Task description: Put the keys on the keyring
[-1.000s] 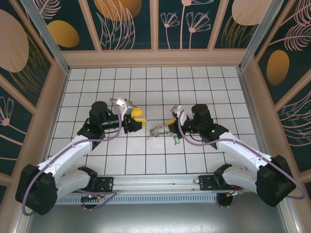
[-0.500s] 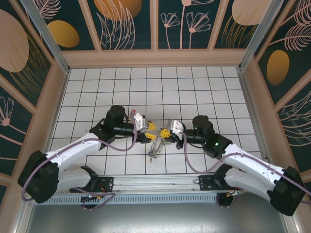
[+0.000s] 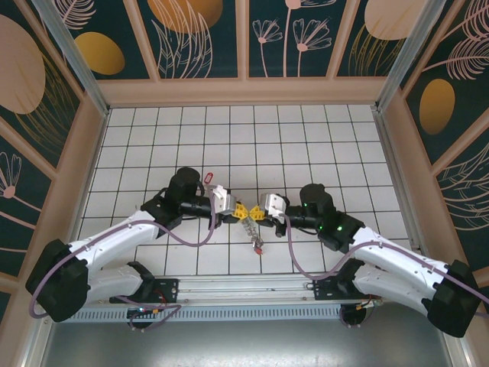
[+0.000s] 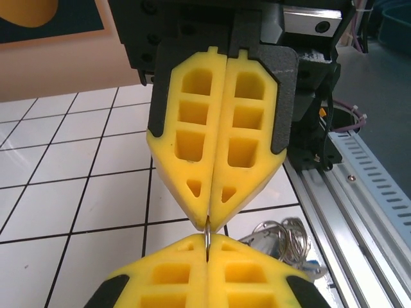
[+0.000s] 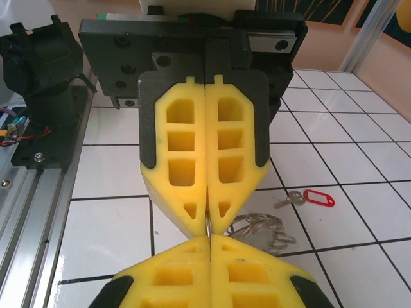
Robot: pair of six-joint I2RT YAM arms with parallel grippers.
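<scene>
We see both pairs of fingers meeting tip to tip above the counter (image 3: 306,138).
The left fingers (image 3: 239,208) and right fingers (image 3: 260,212) are each pressed closed on a thin wire, seemingly part of the keyring (image 4: 277,232). Keys (image 3: 259,245) dangle beneath it, and a red key (image 5: 318,197) lies apart.

White tiled floor (image 3: 153,130), floral walls (image 3: 199,30)
</scene>
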